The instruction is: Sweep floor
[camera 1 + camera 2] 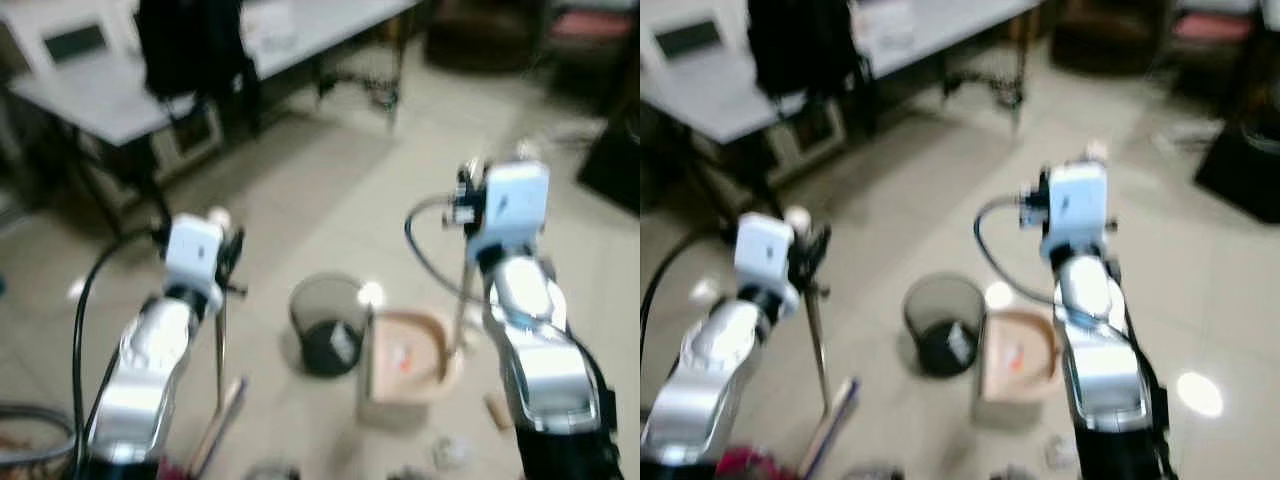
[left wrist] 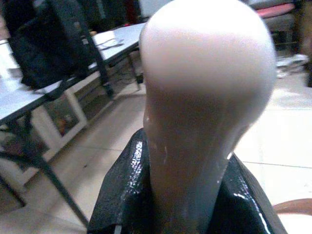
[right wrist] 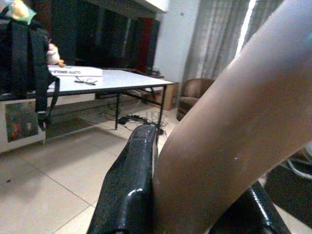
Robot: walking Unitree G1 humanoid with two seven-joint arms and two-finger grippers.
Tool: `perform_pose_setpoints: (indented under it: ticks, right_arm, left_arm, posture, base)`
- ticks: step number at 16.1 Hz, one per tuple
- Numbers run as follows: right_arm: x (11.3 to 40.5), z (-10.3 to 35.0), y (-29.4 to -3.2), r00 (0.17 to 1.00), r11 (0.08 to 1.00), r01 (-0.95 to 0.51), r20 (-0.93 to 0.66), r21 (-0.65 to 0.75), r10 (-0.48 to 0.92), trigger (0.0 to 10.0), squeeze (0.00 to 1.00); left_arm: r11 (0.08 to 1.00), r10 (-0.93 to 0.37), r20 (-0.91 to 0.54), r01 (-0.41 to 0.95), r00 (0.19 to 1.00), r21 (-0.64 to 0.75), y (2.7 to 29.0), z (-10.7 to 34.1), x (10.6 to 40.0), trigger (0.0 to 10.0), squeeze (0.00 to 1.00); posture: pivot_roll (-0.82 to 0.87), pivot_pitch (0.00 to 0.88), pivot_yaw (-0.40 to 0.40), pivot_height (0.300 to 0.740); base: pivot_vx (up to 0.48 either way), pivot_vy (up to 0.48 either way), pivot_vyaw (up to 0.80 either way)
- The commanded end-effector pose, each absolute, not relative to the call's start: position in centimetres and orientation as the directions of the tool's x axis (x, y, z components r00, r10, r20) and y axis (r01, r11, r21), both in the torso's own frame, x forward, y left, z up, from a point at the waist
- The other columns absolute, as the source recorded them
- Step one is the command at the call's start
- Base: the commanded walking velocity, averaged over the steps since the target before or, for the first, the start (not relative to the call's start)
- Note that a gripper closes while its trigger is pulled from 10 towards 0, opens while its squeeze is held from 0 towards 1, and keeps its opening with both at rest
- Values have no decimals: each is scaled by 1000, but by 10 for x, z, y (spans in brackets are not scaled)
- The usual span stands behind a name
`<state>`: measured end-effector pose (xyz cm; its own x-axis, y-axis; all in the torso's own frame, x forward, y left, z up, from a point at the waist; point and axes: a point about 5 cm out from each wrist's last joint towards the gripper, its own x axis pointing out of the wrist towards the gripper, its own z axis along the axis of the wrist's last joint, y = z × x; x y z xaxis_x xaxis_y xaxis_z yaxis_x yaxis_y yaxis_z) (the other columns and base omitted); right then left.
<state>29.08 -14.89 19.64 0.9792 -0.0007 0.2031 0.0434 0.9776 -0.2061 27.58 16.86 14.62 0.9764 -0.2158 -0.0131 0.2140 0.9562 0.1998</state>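
The left gripper [image 1: 222,232] pinches the broom handle [image 2: 204,97], the right gripper [image 1: 470,200] the dustpan handle [image 3: 234,141]. Keep the dustpan [image 1: 410,365] flat beside the bin [image 1: 328,322] and brush litter [image 1: 448,450] inward.

Head views motion-blurred (wrist views sharper), floor tiles [image 1: 1200,392] glaring

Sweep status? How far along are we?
Done: dustpan sits beside the bin, something orange already in it. In hand: left gripper holds the broom handle, right gripper the dustpan handle. Left: scraps on the floor.
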Motion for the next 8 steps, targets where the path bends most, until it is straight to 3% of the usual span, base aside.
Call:
perform_pose_setpoints:
  ticks: [1, 8]
  right_arm:
    - [288, 203, -143, 974, 981, 19, 226, -192, 26, 10000, 0]
    - [286, 196, -142, 982, 985, 16, 188, -170, 17, 10000, 0]
  left_arm:
    - [954, -213, 23, 203, 977, 220, 170, 158, 277, 10000, 0]
    - [948, -229, 18, 219, 973, 229, 169, 162, 276, 10000, 0]
  posture:
    - [-76, 0, 63, 740]
    - [-75, 0, 73, 740]
  base:
    - [-281, 0, 0]
    - [-279, 0, 0]
